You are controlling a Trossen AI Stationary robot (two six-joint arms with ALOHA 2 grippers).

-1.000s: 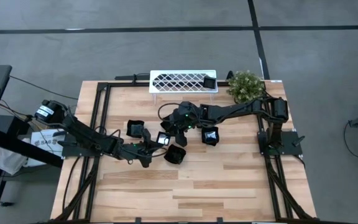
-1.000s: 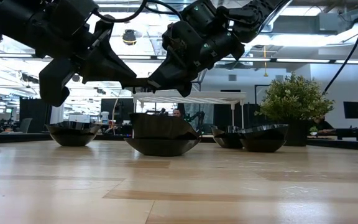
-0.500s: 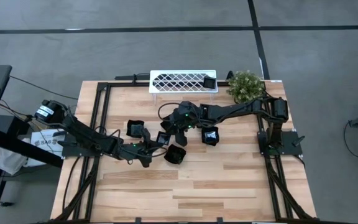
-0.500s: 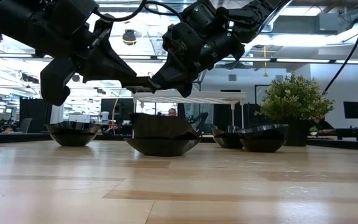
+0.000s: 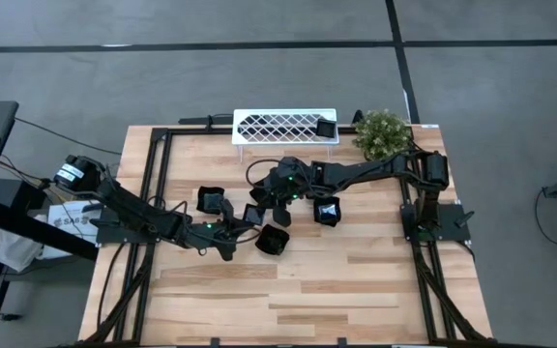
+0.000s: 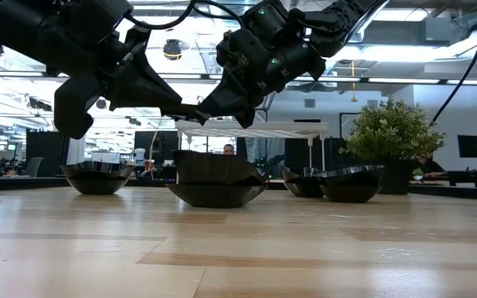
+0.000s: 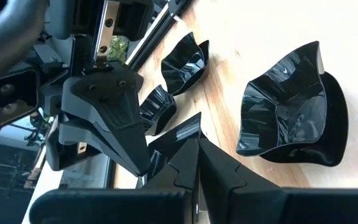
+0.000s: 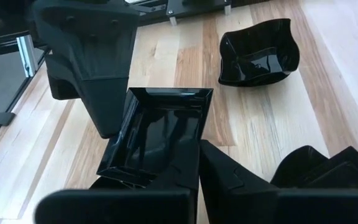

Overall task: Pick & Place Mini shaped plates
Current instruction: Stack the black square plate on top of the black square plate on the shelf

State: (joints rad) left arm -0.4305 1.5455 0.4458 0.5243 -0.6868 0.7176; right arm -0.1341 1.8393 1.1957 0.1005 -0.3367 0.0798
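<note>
A square glossy black mini plate (image 8: 160, 134) hangs in the air over the middle of the table (image 5: 356, 280), with both grippers shut on it. My left gripper (image 5: 238, 224) reaches in from the table's left, my right gripper (image 5: 264, 206) from the right. In the low view they meet tip to tip (image 6: 190, 109) above two stacked plates (image 6: 215, 184). Another plate (image 5: 208, 198) rests on the wood to the left. Two more (image 7: 185, 59) (image 7: 157, 109) lie to the right. One plate (image 5: 326, 128) sits on the white lattice rack (image 5: 278, 126). My left gripper pinches the square plate's rim at its left corner (image 8: 124, 102) between its two fingers, slanting down from the table's left. The plate is clear of the table. My right gripper pinches the opposite rim (image 8: 194, 149) between its two fingers, slanting down from the table's right. The plate spans the gap between the two grippers, roughly level, inside up.
A potted green plant (image 5: 382, 131) stands at the far right corner beside the rack. Black frame rails (image 5: 159, 174) run along the table's left and right sides. Bare wood lies toward the near edge (image 5: 288, 309). People sit in the room beyond the table.
My right gripper's fingers have shut on the square plate's rim. Both arms have stayed where they were, and the plate has stayed in the air between them.
</note>
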